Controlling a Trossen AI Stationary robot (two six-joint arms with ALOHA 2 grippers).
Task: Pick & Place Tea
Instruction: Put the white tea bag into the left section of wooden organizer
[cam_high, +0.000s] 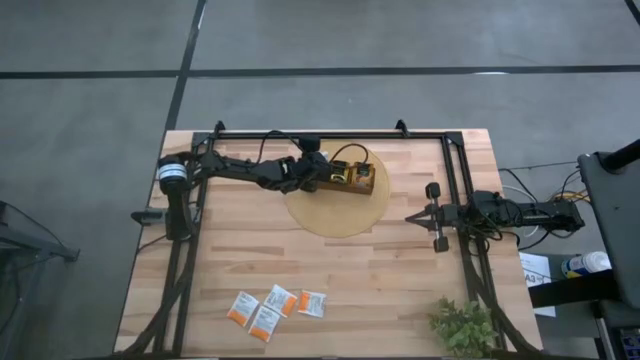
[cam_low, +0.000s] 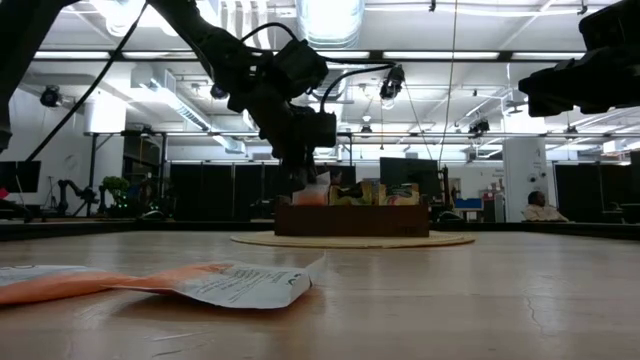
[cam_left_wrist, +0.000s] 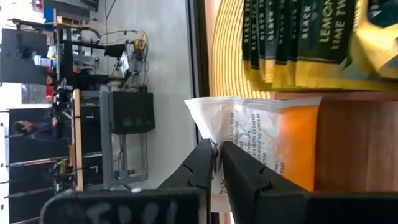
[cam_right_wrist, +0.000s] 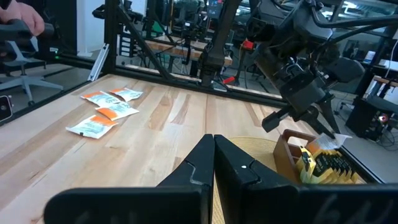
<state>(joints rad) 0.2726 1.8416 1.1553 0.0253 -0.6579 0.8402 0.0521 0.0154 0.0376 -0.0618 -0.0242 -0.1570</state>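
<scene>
Wooden table (cam_high: 400, 290), round mat (cam_high: 345, 215), and our left arm over the tray.
We hold a white-and-orange tea packet (cam_left_wrist: 273, 146) by its edge in the left gripper (cam_left_wrist: 217, 163), fingers pinched on it just above the wooden tray's (cam_high: 350, 185) end compartment, apparently to slot it upright beside the yellow-green packets (cam_left_wrist: 298, 37). Four more packets (cam_high: 272, 308) wait near the front edge. Our right gripper (cam_right_wrist: 213, 163) idles closed and empty, well apart.

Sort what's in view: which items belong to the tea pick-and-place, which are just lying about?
Job:
- white-and-orange packet pinched by left gripper at the wooden tray
- four white-and-orange packets on the table's near side
- yellow-green packets in the tray

Lying about:
- potted plant
- round mat
- right gripper, idle, shut
</scene>
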